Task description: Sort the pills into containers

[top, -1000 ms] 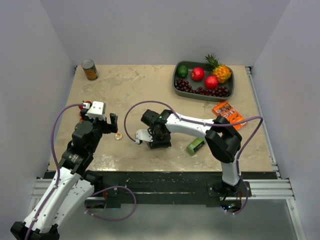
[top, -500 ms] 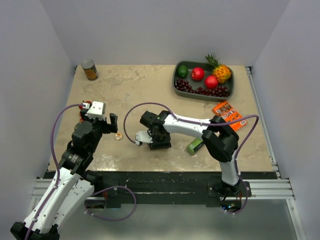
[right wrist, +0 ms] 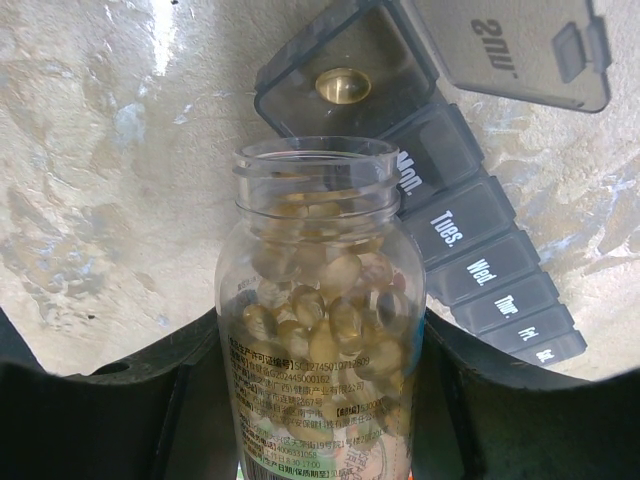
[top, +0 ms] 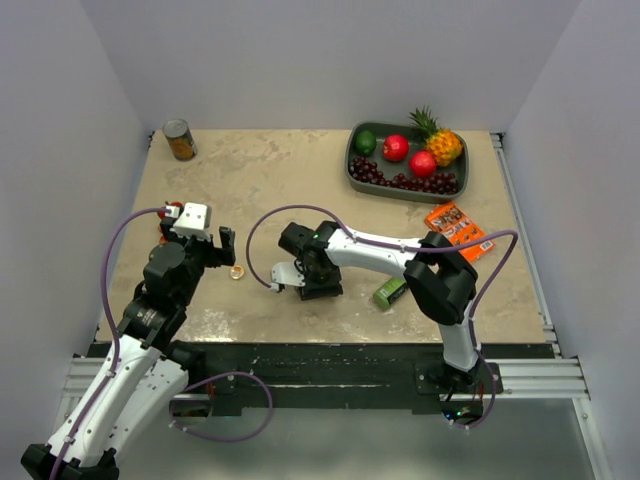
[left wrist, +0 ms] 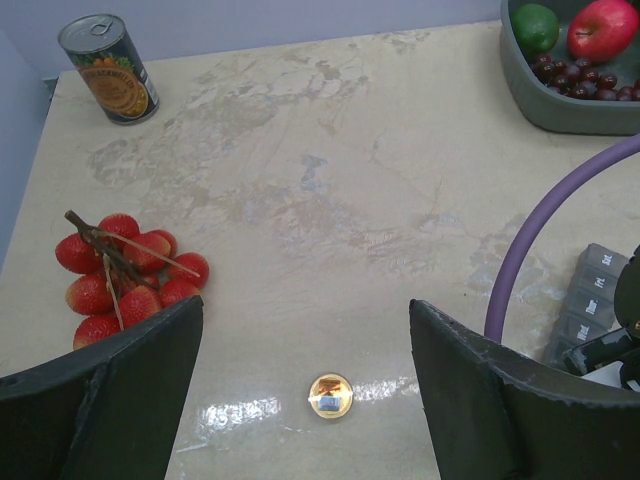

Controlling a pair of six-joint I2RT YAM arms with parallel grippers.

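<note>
the pills (right wrist: pixel 325 310) are yellowish-amber ovals heaped in a clear uncapped bottle (right wrist: pixel 300 170) clamped in the right claw (right wrist: pixel 315 345). one pill (right wrist: pixel 342 85) (round, golden) lies in the grey strip (right wrist: pixel 470 235), in its open end compartment just beyond the bottle mouth. the strip's other lids, running off to the claw's right, lie closed.

Light was even and diffuse, from overhead; the white walls were bright. The tabletop (top: pixel 260 170) was well lit, with only soft, short shadows under the arms toward its near edge.

Left wrist view: a wet-looking sheen of glare lay near the tabletop's near edge, around a small amber disc (left wrist: pixel 330 395). The left gripper (left wrist: pixel 305 340) showed its fingers (left wrist: pixel 100 400) dark and soft-edged, close to the lens.

Right wrist view: the clear bottle (right wrist: pixel 318 330) was sharp at the neck, its label print low down readable. A pale glare patch sat on the tabletop at upper left. Lettering on the pill organiser (right wrist: pixel 470 240) was readable.
</note>
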